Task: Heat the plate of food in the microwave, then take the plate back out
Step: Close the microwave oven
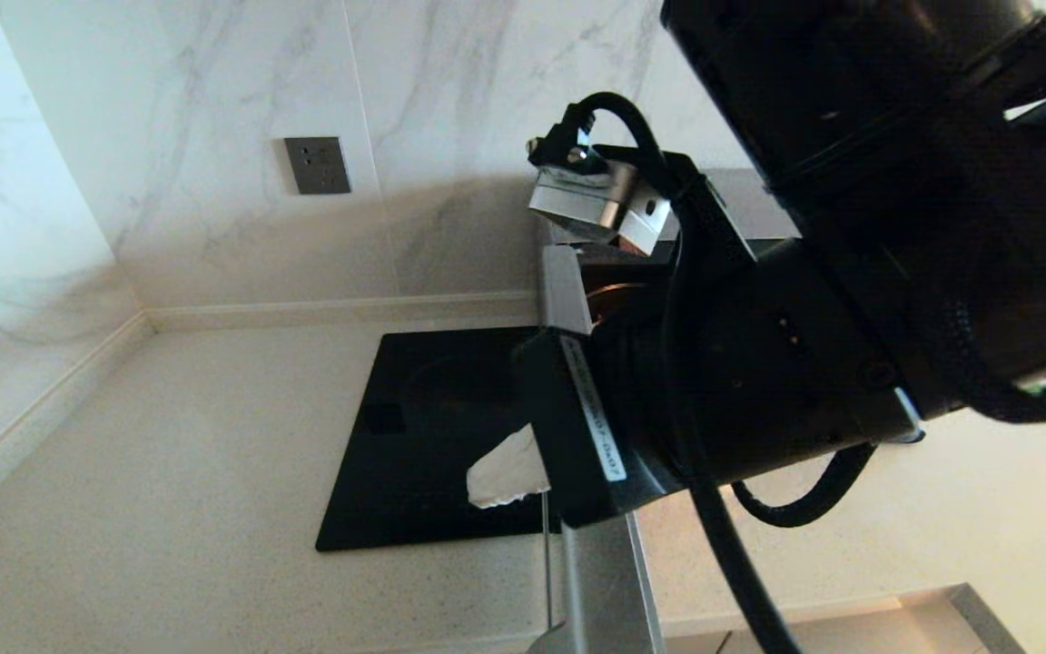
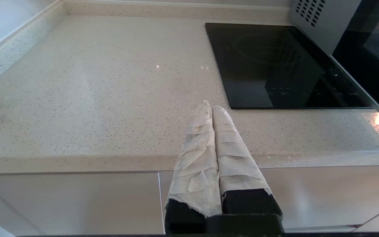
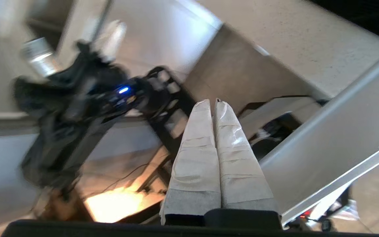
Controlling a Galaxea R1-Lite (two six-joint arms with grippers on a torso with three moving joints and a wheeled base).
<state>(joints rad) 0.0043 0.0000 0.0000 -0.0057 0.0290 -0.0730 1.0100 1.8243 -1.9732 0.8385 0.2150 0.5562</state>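
The microwave (image 1: 750,204) stands at the back right of the counter, mostly behind my right arm. Its door (image 1: 609,572) is swung open toward me; its dark face (image 2: 373,49) shows in the left wrist view. My right gripper (image 1: 507,472) hangs shut and empty beside the door's upper edge, over the cooktop's near corner. In the right wrist view its taped fingers (image 3: 211,102) press together next to the silver door slab (image 3: 334,144). My left gripper (image 2: 212,104) is shut and empty, parked low before the counter's front edge. The plate of food is out of view.
A flat black glass cooktop (image 1: 432,427) lies on the speckled counter (image 1: 196,436) left of the microwave. Marble walls with a grey socket plate (image 1: 317,164) close the back and left. Cabinet fronts (image 2: 71,200) run below the counter edge.
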